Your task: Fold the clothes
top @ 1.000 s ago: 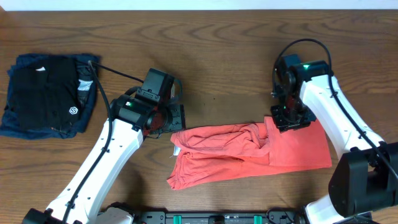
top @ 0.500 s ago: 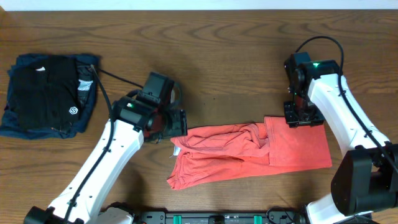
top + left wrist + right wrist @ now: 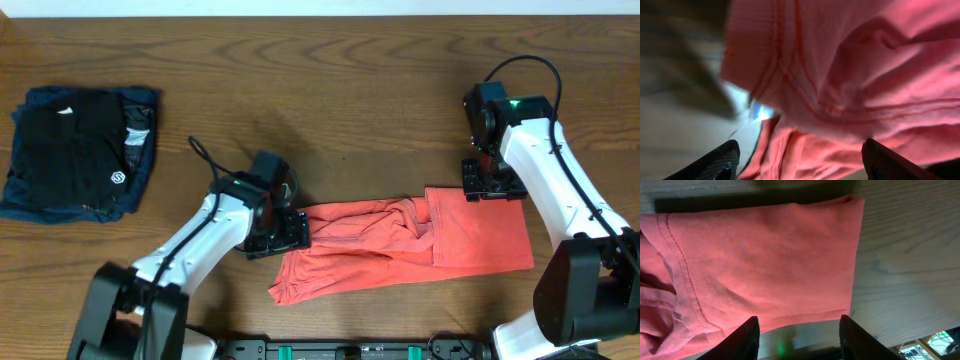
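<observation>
The red T-shirt [image 3: 400, 245] is lying crumpled near the front of the table [image 3: 350, 90], with its right part spread flat. The left end effector [image 3: 800, 150] is sitting at the shirt's bunched left edge, spread wide and gripping nothing. The right end effector [image 3: 799, 322] is sitting over the flat far corner, only partly open and empty.
</observation>
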Robot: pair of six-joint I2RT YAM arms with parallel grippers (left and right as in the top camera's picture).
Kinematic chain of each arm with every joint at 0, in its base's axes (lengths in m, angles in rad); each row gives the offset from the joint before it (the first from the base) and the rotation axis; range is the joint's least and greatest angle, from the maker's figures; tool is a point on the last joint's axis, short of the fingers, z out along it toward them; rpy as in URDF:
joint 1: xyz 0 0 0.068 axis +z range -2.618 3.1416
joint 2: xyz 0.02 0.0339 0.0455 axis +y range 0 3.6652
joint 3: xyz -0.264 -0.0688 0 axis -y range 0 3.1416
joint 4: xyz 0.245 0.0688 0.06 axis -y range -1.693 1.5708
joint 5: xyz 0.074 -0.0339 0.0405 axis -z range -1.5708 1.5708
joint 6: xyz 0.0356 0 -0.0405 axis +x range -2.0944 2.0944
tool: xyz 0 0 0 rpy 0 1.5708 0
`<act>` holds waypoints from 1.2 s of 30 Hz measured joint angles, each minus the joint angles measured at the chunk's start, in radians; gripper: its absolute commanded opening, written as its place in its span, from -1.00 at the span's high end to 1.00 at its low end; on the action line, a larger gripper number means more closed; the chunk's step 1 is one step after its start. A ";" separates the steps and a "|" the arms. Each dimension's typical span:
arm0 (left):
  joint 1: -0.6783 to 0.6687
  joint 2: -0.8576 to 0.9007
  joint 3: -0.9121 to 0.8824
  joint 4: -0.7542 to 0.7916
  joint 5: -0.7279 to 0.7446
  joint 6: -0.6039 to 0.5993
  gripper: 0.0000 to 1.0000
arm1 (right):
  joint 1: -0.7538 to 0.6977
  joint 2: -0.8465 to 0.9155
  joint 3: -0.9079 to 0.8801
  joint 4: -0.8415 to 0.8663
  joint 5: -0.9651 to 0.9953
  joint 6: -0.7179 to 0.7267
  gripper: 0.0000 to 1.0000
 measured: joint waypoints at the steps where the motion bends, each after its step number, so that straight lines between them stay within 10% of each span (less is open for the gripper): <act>1: -0.009 0.020 -0.003 0.016 0.007 -0.002 -0.60 | 0.000 0.000 0.000 0.000 0.000 0.000 0.01; 5: -0.046 0.080 0.002 0.064 0.045 -0.013 -0.55 | 0.000 0.000 0.000 0.000 0.000 0.000 0.01; 8: -0.076 0.101 0.009 0.113 0.092 -0.044 0.47 | 0.000 0.000 0.000 0.000 0.000 0.000 0.01; 11: -0.087 0.136 0.010 0.142 0.116 -0.045 0.88 | 0.000 0.000 0.000 -0.001 0.000 0.000 0.01; 28: 0.325 0.145 0.317 0.032 -0.220 0.138 0.88 | -0.040 0.000 -0.001 0.009 0.003 0.000 0.00; 36: 0.308 0.145 0.466 -0.075 -0.317 0.201 0.88 | -0.082 0.000 -0.001 0.007 0.008 0.000 -0.01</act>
